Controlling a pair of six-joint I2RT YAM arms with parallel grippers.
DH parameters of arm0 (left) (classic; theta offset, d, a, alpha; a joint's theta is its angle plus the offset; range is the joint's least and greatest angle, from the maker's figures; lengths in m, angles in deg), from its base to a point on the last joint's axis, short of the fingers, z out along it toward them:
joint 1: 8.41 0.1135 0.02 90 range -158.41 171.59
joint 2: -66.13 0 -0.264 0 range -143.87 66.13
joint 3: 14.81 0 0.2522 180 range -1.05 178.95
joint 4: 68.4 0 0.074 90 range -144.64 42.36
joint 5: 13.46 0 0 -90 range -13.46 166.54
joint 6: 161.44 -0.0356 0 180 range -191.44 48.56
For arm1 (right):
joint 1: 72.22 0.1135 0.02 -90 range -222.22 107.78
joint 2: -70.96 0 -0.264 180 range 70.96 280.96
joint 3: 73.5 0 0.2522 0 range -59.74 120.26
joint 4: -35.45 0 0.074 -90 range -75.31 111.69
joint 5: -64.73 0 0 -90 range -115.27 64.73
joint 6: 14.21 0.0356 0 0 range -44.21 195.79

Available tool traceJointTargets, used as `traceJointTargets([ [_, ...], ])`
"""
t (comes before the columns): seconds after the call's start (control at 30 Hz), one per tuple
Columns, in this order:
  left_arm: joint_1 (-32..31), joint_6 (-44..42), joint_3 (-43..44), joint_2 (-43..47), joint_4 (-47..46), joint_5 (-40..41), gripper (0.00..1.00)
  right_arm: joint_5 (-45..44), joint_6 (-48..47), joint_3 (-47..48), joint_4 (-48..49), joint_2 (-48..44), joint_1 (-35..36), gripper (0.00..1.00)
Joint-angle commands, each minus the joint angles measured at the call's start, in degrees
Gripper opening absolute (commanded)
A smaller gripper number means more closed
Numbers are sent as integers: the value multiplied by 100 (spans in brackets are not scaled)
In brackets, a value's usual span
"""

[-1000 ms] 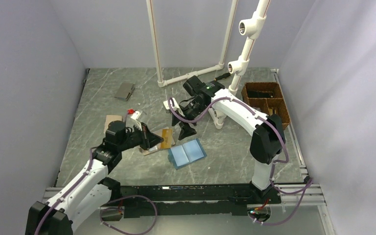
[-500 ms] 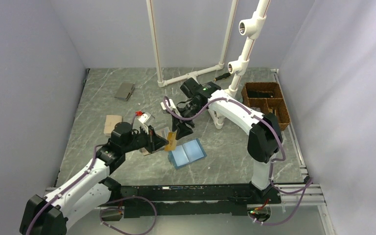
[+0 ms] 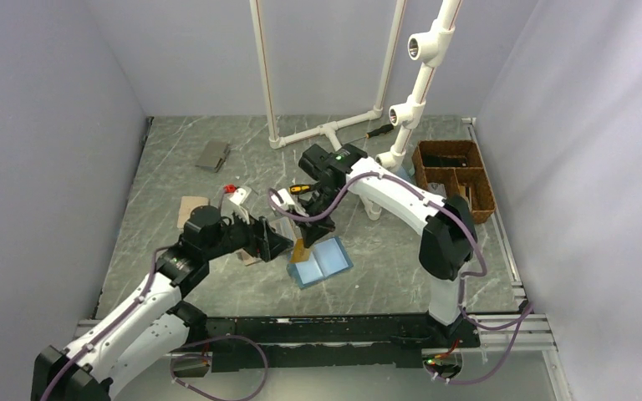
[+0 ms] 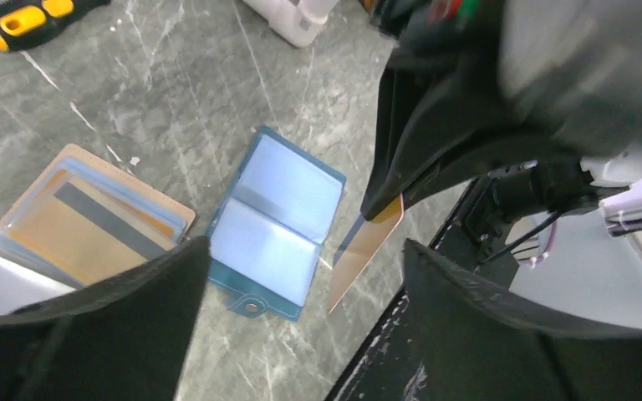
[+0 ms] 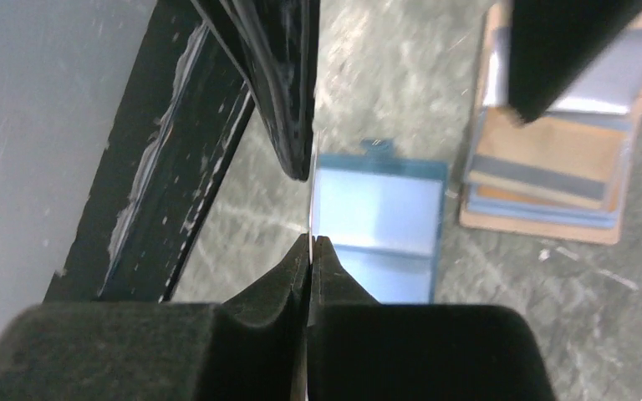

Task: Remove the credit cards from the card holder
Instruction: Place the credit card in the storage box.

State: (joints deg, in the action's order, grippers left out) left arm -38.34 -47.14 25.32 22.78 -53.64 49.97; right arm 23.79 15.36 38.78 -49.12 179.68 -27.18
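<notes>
**Right hand clamped on one credit card; left hand spread apart and holding nothing.**

Note the light-blue bifold lying open on the desk, just below the raised card. A yellow-and-black screwdriver lies farther back. A small grey wallet and a brown tray sit well apart. In the right wrist view, the left hand's dark fingers crowd the space around the card, which shows only edge-on. One left finger covers the near corner of the card holder, so you cannot count the cards in it. Locate the card holder open on the desk, just beside the bifold. It sits beneath the left hand and apart from the right hand, with striped cards in its pockets.
</notes>
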Motion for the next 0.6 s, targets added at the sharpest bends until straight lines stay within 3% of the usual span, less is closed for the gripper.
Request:
traceJointTargets([
  [0.0, -4, 225, 882, 415, 841, 402, 98, -880, -919, -277, -1098, -597, 40, 0],
  [0.13, 3, -140, 1596, 441, 1861, 867, 100, -1382, -769, -1154, -929, -1244, -103, 0],
  [0.3, 5, -1009, 2659, -30, 3182, 1530, 99, -1082, -1002, -1589, -1184, -2058, -990, 0],
  [0.57, 5, -1896, 2859, -415, 3588, 2289, 100, -907, -1125, -2385, -908, -3547, -2372, 0],
])
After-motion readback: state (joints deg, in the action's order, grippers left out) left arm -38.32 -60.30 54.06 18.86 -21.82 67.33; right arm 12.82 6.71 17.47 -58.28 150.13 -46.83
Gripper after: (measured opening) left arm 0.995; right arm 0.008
